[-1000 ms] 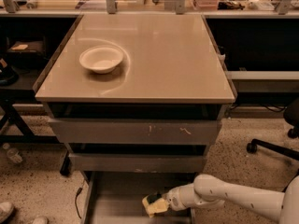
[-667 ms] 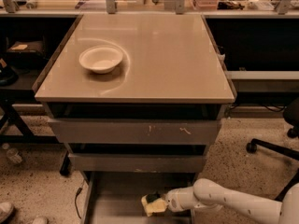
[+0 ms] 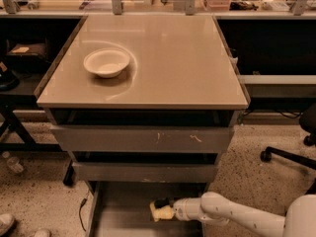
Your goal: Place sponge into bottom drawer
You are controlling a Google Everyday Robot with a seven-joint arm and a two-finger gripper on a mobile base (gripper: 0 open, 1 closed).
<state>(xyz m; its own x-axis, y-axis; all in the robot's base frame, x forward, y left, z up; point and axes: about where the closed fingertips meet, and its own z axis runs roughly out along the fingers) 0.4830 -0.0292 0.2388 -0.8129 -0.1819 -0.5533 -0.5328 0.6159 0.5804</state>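
Down low, the white arm [image 3: 237, 214] is reaching in from the right, and the end effector [image 3: 165, 210] is sitting inside the pulled-out bottom drawer [image 3: 118, 206], toward its right side. It is clamping the sponge [image 3: 159, 213]: yellow foam is poking out at the tip, with a dark strip showing along the top. The sponge is hanging low over the drawer's grey floor, and from here I cannot tell whether it is touching. Above it, the middle drawer [image 3: 143, 172] is sitting slightly out, and the drawer with the scratched front [image 3: 143, 139] is sitting above that. Up on the tabletop [image 3: 182, 58], a white bowl [image 3: 106, 62] is resting near the left edge, well apart from all the action. A chair base [image 3: 286, 154] is standing on the speckled floor off to the right.
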